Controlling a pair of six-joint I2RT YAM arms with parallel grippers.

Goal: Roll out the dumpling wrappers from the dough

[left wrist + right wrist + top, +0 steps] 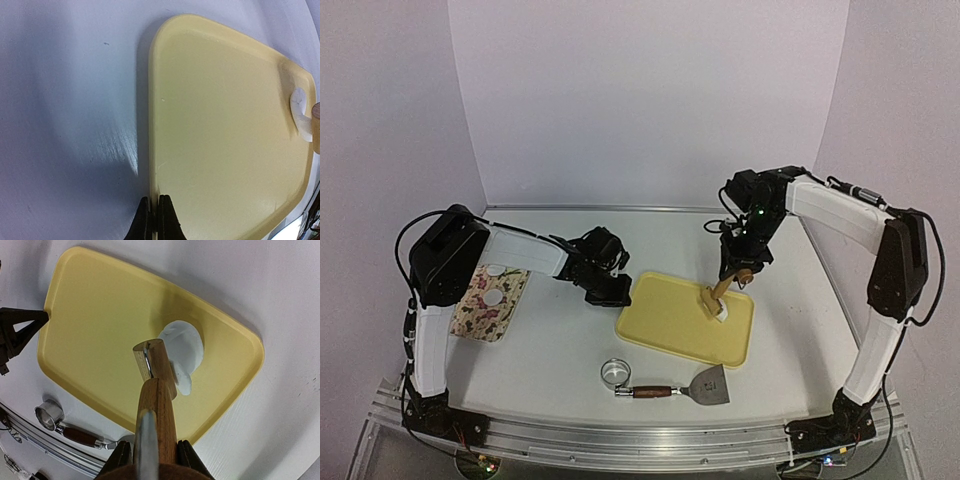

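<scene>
A white lump of dough (pixel 184 346) lies on the right part of the yellow board (pixel 670 320). A small wooden roller (pixel 156 365) rests against it, and one flap of dough curls up along the roller's head. My right gripper (pixel 154 450) is shut on the roller's handle. My left gripper (pixel 155 212) is shut on the board's left rim (pixel 152 150), which runs between its fingertips. Two dumpling wrappers (pixel 496 270) (pixel 492 298) lie on a floral mat (pixel 490 318) at the left. In the left wrist view the dough (pixel 299 112) shows at the far right.
A shiny metal ring cutter (pixel 615 372) and a metal scraper with a wooden handle (pixel 705 386) lie on the table in front of the board. The table's aluminium front rail (pixel 620 435) runs along the near edge. White walls close the back and sides.
</scene>
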